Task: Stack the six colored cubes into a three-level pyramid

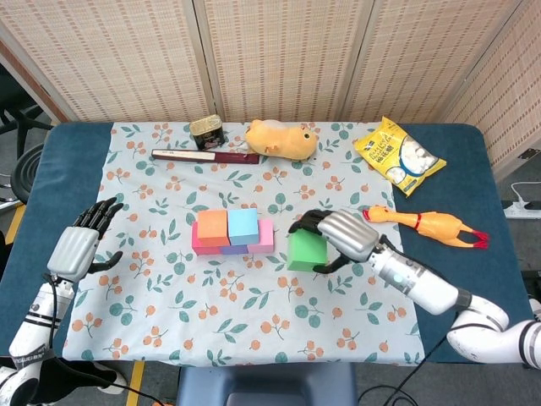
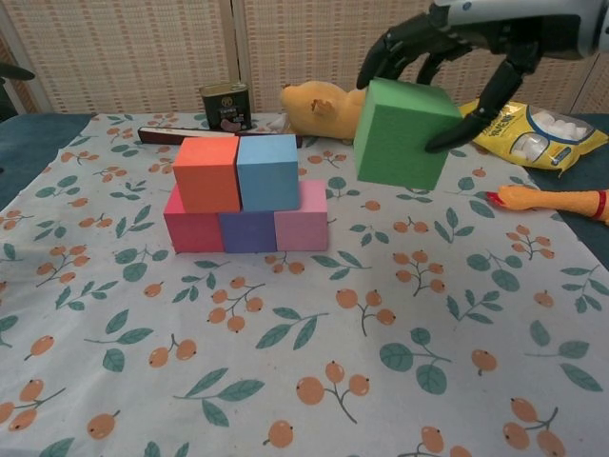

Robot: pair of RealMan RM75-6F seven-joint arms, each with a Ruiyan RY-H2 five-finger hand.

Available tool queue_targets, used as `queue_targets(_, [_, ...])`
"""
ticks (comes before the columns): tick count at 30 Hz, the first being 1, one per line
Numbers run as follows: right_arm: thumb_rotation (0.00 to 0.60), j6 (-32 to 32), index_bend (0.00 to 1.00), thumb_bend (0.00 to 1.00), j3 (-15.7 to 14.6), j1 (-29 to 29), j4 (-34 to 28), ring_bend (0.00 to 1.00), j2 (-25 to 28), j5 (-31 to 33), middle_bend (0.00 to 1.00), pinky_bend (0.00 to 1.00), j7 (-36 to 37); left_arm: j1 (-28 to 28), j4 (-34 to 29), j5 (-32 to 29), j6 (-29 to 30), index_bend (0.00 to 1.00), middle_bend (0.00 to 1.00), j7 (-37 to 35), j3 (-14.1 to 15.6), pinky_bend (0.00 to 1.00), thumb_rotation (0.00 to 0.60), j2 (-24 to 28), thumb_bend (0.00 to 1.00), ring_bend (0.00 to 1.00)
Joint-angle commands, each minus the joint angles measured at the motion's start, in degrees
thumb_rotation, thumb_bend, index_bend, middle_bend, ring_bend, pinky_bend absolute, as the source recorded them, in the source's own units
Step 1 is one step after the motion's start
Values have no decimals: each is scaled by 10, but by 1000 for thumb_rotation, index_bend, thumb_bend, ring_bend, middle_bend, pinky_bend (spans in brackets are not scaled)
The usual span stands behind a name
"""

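A red, a purple and a pink cube form a row on the floral cloth. An orange cube and a blue cube sit on top of them. In the head view the stack lies mid-cloth. My right hand grips a green cube from above, held in the air to the right of the stack and higher than it; the hand and the cube show in the head view too. My left hand hovers open over the cloth's left edge.
At the back of the cloth stand a tin can, a dark flat bar and a yellow plush toy. A yellow snack bag and a rubber chicken lie to the right.
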Motion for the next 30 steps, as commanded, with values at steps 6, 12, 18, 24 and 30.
queue_targets(6, [600, -73, 277, 150, 40, 126, 90, 168, -37, -30, 354, 330, 94, 2, -2, -6, -5, 13, 0, -2, 1, 145, 600, 4, 299, 0])
queue_targets(12, [600, -98, 271, 150, 43, 182, 163, 161, -91, -25, 354, 328, 113, 3, 1, -7, -8, 14, 0, -4, 2, 145, 600, 3, 299, 0])
queue_targets(18, [600, -115, 266, 151, 36, 226, 219, 156, -137, -25, 354, 325, 112, 2, 5, -7, -9, 14, 0, -7, 2, 145, 600, 1, 299, 0])
queue_targets(24, [600, -132, 262, 151, 27, 265, 258, 152, -163, -28, 354, 320, 105, 2, 10, -4, -11, 13, 0, -14, 4, 145, 600, 0, 298, 0])
queue_targets(30, [600, -159, 252, 150, 24, 292, 292, 149, -189, -3, 354, 313, 105, 1, 15, -6, -16, 13, 0, -20, 4, 145, 600, -5, 300, 0])
